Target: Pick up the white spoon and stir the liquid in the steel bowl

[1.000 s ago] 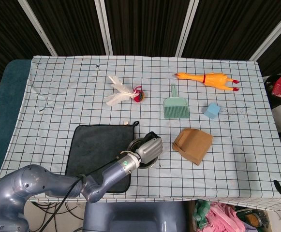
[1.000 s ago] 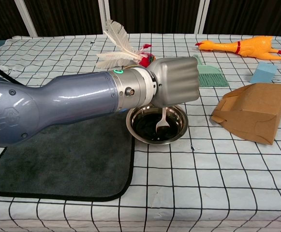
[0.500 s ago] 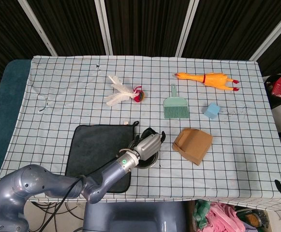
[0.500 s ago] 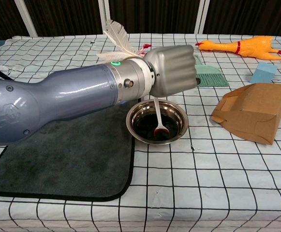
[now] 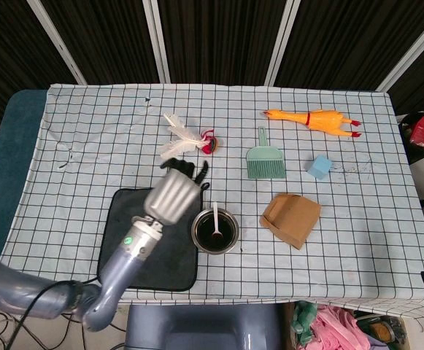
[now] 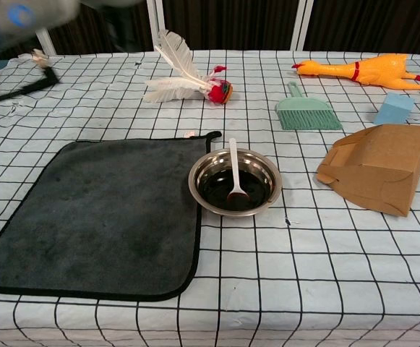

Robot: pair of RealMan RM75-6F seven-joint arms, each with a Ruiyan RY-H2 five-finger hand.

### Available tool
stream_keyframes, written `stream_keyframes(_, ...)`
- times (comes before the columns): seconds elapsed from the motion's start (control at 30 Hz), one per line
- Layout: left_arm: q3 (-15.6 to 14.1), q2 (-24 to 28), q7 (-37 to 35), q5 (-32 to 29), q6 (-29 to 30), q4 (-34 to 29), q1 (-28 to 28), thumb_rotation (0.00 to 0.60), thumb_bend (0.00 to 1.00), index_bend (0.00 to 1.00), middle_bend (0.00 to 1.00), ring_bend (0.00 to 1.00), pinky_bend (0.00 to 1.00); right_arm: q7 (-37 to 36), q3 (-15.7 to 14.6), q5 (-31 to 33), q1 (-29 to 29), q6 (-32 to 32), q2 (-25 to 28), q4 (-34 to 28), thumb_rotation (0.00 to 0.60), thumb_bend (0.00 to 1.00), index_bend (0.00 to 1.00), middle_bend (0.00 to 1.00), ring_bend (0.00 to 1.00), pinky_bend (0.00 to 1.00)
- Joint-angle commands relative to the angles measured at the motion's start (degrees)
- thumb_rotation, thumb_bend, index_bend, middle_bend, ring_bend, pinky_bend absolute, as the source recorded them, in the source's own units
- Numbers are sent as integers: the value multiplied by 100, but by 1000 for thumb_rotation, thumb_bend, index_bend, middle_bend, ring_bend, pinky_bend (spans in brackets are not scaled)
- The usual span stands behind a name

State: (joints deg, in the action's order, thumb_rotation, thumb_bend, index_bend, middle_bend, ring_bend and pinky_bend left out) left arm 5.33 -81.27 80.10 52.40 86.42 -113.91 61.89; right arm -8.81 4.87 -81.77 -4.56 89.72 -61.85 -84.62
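Checked tablecloth (image 5: 87, 131) before dark slatted panels (image 5: 212, 36), spoon (image 6: 234, 173) lying in the bowl (image 6: 267, 204) at six o'clock, mat (image 6: 87, 217) beside it, box (image 6: 372, 170) at four, left hand (image 5: 174, 195) raised, fingers apart, empty.

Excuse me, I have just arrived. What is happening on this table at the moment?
The robot's left hand hangs over the dark mat, its fingers apart and holding nothing. The white spoon lies in the steel bowl, its bowl end in the dark liquid and its handle leaning on the far rim. No hand touches the spoon now. Only a fingertip of the right hand is in view.
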Motion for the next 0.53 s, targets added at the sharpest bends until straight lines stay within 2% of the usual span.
stream_keyframes(0.03, -853, 1673, -1789, 954, 1147, -1247, -1636, 600, 112, 108, 122, 127, 273, 124, -37, -66, 38, -38, -45, 1, 600, 211, 0, 95, 139, 255)
stream_keyframes(0.13, -1339, 2190, -2856, 1533, 1358, -1215, -2270, 600, 111, 101, 114, 72, 212, 261, -69, -137, 75, -65, -90, -6, 600, 212, 0, 95, 139, 254)
stream_keyframes(0.17, -1580, 2389, -3474, 1803, 1446, -1097, -2594, 600, 111, 98, 113, 62, 201, 338, -82, -172, 94, -73, -111, -18, 600, 211, 0, 95, 139, 254)
stream_keyframes(0.27, -1970, 2679, -4791, 2284, 1617, -559, -3218, 600, 111, 87, 107, 50, 177, 479, -91, -217, 112, -55, -148, -55, 600, 211, 0, 95, 139, 254)
stream_keyframes(0.37, -2156, 2725, -5921, 2587, 1708, 188, -3688, 600, 111, 87, 104, 50, 147, 588, -96, -259, 118, -17, -164, -100, 600, 211, 0, 95, 139, 254)
stream_keyframes(0.47, -2219, 2630, -6825, 2738, 1660, 922, -4017, 600, 111, 87, 104, 50, 114, 680, -99, -297, 124, 16, -174, -144, 600, 211, 0, 95, 139, 254)
stream_keyframes(0.53, -2221, 2558, -7152, 2768, 1591, 1230, -4151, 600, 112, 87, 103, 50, 101, 725, -102, -317, 127, 31, -174, -169, 600, 211, 0, 95, 139, 254)
